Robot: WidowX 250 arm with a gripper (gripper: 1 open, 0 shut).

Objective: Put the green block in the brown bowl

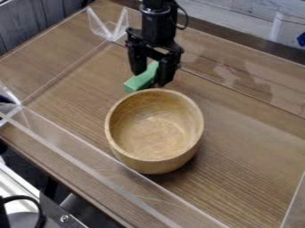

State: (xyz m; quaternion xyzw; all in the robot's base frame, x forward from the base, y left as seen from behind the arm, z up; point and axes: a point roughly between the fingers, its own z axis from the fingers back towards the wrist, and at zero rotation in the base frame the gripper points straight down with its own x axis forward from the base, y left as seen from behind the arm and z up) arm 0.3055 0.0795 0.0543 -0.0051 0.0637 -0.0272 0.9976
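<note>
Wood-grain tabletop point(71, 89) inside clear walls. Brown bowl point(154, 132) sits near centre, empty. Pincer point(156, 68) points down just beyond the bowl's far rim, jaws spread either side of the green block point(139, 82), which lies flat on the tabletop. Nothing grasped yet: close, lift, drop in bowl all left.

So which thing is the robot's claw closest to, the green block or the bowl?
The green block. The open gripper hangs right over it, its fingers either side, while the brown bowl sits apart, nearer the camera.
</note>
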